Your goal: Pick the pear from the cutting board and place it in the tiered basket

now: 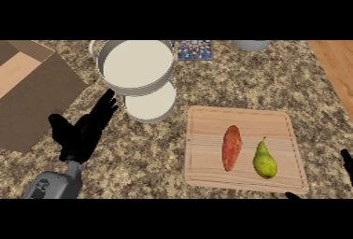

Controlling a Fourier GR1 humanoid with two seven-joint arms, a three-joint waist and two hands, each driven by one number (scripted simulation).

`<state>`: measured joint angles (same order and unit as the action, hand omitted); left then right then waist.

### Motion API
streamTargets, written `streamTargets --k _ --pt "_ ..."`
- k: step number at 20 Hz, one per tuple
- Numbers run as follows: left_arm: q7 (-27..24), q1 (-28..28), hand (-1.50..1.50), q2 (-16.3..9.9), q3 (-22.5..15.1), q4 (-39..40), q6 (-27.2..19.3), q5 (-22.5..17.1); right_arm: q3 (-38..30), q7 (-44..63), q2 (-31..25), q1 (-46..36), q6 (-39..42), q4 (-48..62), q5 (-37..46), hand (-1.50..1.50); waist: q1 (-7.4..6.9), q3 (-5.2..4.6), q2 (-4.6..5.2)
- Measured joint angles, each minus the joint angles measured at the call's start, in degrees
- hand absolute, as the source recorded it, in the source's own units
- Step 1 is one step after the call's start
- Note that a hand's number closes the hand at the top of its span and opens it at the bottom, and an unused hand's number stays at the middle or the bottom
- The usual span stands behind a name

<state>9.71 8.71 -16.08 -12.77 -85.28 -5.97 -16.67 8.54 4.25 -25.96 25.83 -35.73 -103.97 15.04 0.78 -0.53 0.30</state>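
The left hand (81,133) rests over the speckled granite tabletop (248,84) with its black fingers (105,108) straight and spread, holding nothing. Only fingertips of the right hand (347,163) show at the right edge; whether they are spread or curled cannot be told. The green pear (264,160) lies on the light wooden cutting board (207,140), beside an orange-red sweet potato (231,148). The white two-tiered round basket (138,70) stands behind the board, to its left.
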Motion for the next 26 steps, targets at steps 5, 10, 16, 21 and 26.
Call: streamTargets --k 5,10,16,21,26 --pt "0.2 0.8 0.00 0.2 -0.4 -0.1 0.6 0.1 0.3 17.1 -6.1 3.1 2.6 -4.0 11.3 -1.50 -1.16 -0.29 0.47" --pt "1.0 2.2 0.00 0.5 -0.7 0.1 1.0 0.1 3.6 36.3 -7.4 0.8 10.0 -10.8 20.6 -1.50 -2.48 -0.24 0.57" --pt "1.8 4.2 0.00 1.7 -1.4 1.2 0.8 0.8 9.8 56.1 -2.9 -11.4 21.9 -13.8 29.7 -1.50 -3.58 0.03 0.49" --pt "1.1 4.0 0.00 1.4 -0.9 1.8 1.5 0.9 13.9 62.8 3.2 -19.7 29.0 -9.2 36.0 -1.50 -3.59 0.15 0.30" --pt "2.5 4.2 0.00 1.6 -0.2 1.4 1.1 0.5 15.5 65.3 9.8 -24.8 33.8 -4.1 39.9 -1.50 -2.61 0.32 -0.01"
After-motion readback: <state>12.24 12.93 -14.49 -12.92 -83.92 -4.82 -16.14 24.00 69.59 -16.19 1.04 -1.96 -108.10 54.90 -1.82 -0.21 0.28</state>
